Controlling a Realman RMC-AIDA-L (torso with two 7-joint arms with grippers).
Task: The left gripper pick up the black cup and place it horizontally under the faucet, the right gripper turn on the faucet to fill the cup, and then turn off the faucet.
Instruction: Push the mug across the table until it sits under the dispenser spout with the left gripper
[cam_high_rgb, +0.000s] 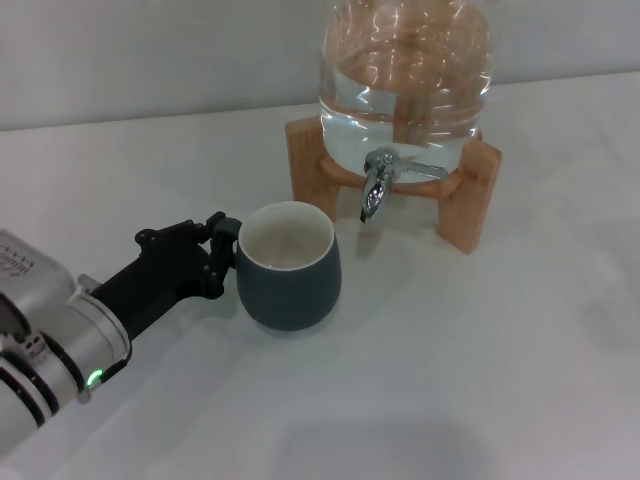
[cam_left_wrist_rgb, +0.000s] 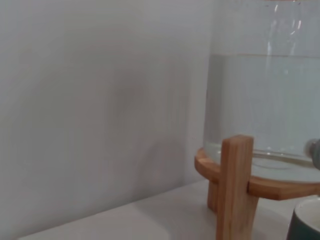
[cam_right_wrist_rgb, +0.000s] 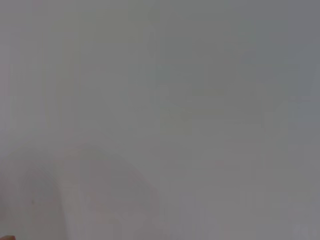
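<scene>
Held upright just above the white desk (cam_high_rgb: 480, 380), the dark teal cup (cam_high_rgb: 290, 268) is just beside the faucet (cam_high_rgb: 377, 185), on the robot's left of it and nearer the robot — its rim lies close to the spout tip but not directly beneath it. The cup's cream inside faces up and looks dry.

The left hand (cam_high_rgb: 218, 252) reaches in from the robot's left, on the side of the cup away from the faucet. Its black fingers (cam_high_rgb: 222, 226) are at the cup's wall where the handle would be; they appear closed on that side of the cup, though the contact itself is partly hidden by the cup.

The faucet projects from the base of a clear glass water jar (cam_high_rgb: 405, 70), which rests on a light wooden stand (cam_high_rgb: 468, 195) behind the cup. The thin lever points to the robot's right.

In the left wrist view, the jar (cam_left_wrist_rgb: 265, 100) and stand (cam_left_wrist_rgb: 235, 185) fill the right side of the frame, with an edge of the cup (cam_left_wrist_rgb: 305, 225) at the corner.

The right hand is not seen — its wrist view shows only a blank pale surface.
</scene>
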